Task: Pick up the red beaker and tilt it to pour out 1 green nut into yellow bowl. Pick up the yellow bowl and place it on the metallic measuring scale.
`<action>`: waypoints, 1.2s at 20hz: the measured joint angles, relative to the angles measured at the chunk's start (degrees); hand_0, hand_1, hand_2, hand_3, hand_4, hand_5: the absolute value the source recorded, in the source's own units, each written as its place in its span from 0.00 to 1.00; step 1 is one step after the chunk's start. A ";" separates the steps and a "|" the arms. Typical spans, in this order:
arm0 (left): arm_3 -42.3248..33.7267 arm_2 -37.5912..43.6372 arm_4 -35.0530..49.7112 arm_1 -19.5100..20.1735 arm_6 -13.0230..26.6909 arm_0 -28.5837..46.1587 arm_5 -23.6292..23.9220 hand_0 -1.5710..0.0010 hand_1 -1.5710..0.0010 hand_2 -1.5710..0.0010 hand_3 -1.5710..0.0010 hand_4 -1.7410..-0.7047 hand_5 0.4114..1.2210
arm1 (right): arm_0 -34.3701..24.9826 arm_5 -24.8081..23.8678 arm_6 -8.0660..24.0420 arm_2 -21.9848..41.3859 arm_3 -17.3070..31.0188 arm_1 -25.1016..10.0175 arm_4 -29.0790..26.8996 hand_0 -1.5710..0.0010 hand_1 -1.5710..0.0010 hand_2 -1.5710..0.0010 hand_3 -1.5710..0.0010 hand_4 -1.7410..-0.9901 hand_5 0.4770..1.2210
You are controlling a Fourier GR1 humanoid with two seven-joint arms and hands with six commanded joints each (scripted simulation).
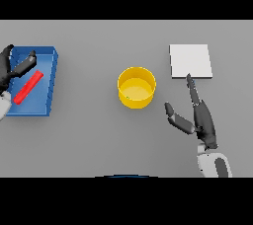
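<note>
- Grey table (89,140): flat, matt, uniform surface without texture.
- Yellow bowl (137,88): smooth, plastic-looking wall with a soft sheen inside.
- Measuring scale (190,60): pale, smooth, matt plate; looks more like light grey sheet than polished metal.
- Blue tray (32,81): smooth, plastic-looking, matt.
- Red beaker (28,87): smooth, plain red finish.
- Hands, left (11,68) and right (200,118): dark, matt, smooth.

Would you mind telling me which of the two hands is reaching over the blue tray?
The left hand, at the view's left edge, spreads over the blue tray near the red beaker. The right hand sits beside the yellow bowl.
</note>
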 measured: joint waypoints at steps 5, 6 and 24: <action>-0.58 -0.28 -0.74 -0.29 -1.99 -0.22 1.08 0.97 0.98 0.98 0.98 0.96 0.31 | -5.46 5.42 4.26 2.76 0.19 -5.98 4.54 1.00 1.00 1.00 1.00 0.93 0.27; -0.71 -0.35 -0.73 -0.30 -1.54 -0.29 1.17 0.98 0.98 0.98 0.98 0.96 0.31 | -8.01 7.16 4.90 3.48 1.25 -8.62 6.48 1.00 1.00 1.00 1.00 0.89 0.27; -1.96 -0.59 -0.64 0.78 -1.60 0.53 1.49 1.00 1.00 1.00 1.00 0.96 0.36 | -37.27 26.79 -1.36 26.01 18.21 -21.07 30.77 1.00 1.00 1.00 1.00 0.69 0.33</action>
